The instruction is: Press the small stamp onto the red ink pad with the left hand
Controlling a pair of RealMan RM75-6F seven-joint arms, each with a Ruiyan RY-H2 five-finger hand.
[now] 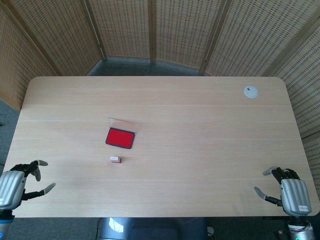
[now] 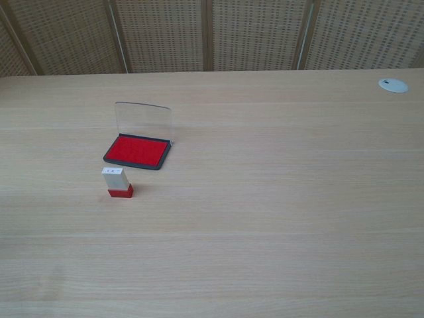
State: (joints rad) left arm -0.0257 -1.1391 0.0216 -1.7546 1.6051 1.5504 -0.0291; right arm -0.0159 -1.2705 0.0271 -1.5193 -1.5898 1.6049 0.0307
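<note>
The red ink pad [image 1: 120, 138] [image 2: 137, 151] lies left of the table's middle, its clear lid [image 2: 143, 122] standing up at the far side. The small stamp [image 1: 115, 160] [image 2: 118, 182], pale with a red base, stands upright just in front of the pad, apart from it. My left hand [image 1: 20, 184] hovers at the near left corner, fingers apart and holding nothing, far from the stamp. At the near right corner my right hand [image 1: 285, 189] is likewise open and holds nothing. Neither hand shows in the chest view.
A light wooden table [image 1: 200, 150] with rounded corners carries everything. A round grey cable cap [image 1: 251, 92] [image 2: 393, 84] sits at the far right. Woven screen panels [image 1: 150, 30] stand behind the table.
</note>
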